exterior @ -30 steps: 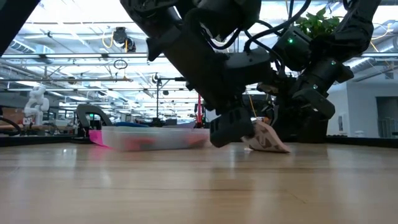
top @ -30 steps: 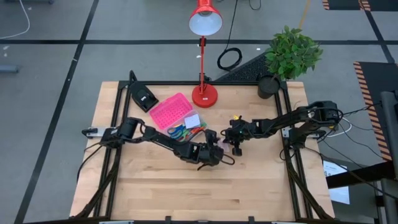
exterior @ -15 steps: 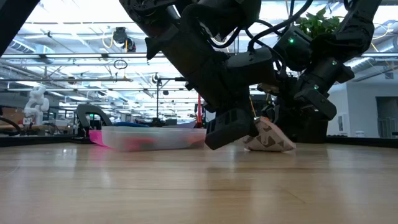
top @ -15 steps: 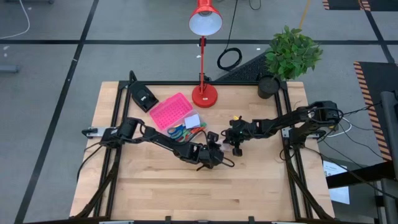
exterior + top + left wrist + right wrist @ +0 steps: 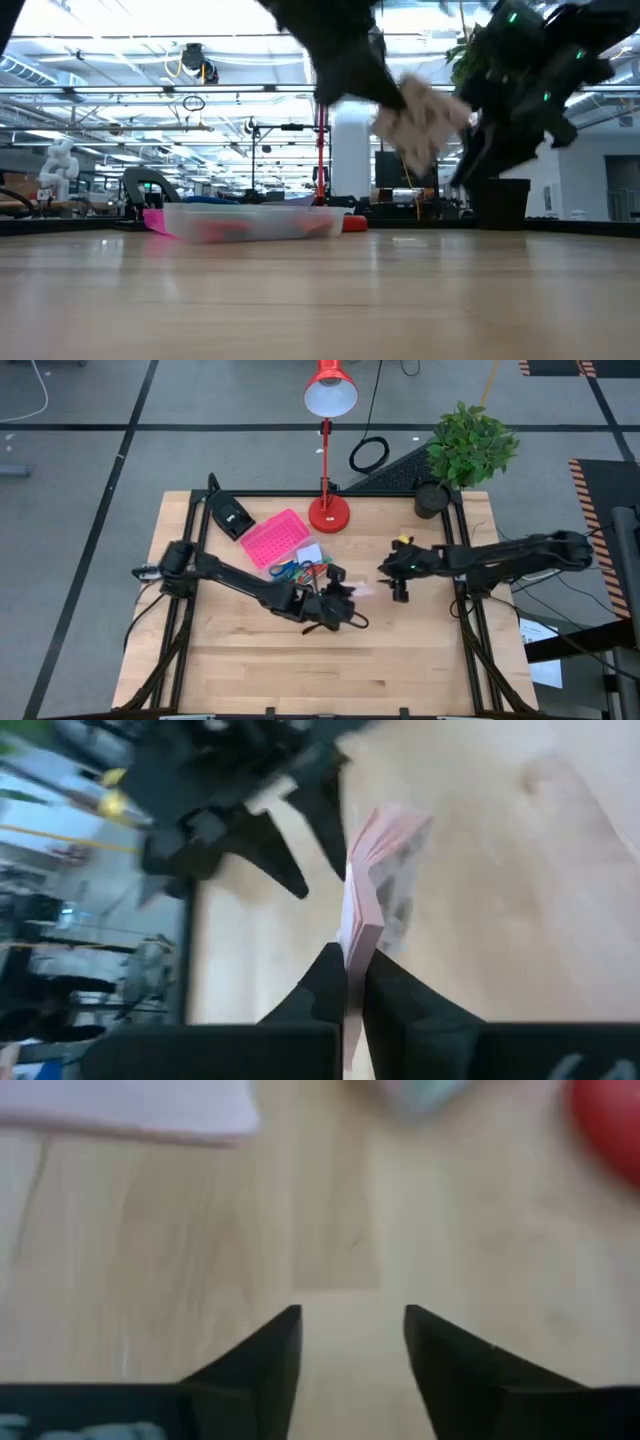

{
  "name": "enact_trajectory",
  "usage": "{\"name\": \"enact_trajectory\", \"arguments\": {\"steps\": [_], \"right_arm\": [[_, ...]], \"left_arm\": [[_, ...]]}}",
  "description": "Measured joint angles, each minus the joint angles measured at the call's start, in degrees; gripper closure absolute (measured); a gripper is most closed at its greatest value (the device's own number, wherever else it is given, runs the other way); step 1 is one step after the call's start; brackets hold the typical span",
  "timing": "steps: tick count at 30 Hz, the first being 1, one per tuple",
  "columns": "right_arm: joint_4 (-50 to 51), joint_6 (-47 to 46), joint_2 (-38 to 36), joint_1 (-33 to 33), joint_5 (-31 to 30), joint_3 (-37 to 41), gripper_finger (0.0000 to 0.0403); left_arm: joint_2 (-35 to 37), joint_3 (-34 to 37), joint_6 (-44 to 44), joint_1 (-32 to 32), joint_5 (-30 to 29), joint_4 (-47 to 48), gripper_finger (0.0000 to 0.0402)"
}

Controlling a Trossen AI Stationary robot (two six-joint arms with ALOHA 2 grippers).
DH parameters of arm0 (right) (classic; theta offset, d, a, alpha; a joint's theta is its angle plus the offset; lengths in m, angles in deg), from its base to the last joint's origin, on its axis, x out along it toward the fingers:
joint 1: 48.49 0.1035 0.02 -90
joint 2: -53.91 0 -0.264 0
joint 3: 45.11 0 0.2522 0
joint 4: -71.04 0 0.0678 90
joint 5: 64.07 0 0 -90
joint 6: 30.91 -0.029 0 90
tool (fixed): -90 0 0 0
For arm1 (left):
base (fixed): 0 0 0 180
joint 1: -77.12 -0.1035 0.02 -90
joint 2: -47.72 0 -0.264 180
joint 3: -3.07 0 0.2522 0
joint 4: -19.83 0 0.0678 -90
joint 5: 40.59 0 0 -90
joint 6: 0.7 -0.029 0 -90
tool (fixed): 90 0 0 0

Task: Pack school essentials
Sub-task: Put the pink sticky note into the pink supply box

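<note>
A red desk lamp stands beyond the grippers, a potted plant beside it (black wedge-shaped device near the far corner).

Low down, the pink pad is a smear in the upper middle, and both arms run off the top edge. From above, the left gripper covers only part of that pad. The small things in the box include blue scissors and a white card.
</note>
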Motion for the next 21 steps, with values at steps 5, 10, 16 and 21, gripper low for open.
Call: {"name": "enact_trajectory", "arguments": {"steps": [5,10,16,21], "right_arm": [[4.3,-0.5,-10.6,0.0,-0.9,-0.1,0.0198],[8.0,-1.2,-18.4,0.0,-0.2,-0.1,0.0193],[9.6,-0.9,-22.8,0.0,-0.1,-0.1,0.0198],[9.8,-0.7,-23.1,0.0,-0.1,-0.2,0.0201]], "left_arm": [[7.4,0.0,-0.1,2.1,-7.0,4.1,0.0375],[14.4,0.0,0.6,4.9,-14.4,7.8,0.0389],[19.8,0.0,8.8,8.1,-25.2,17.3,0.0382],[19.9,0.0,21.4,9.3,-31.7,30.7,0.039]]}}
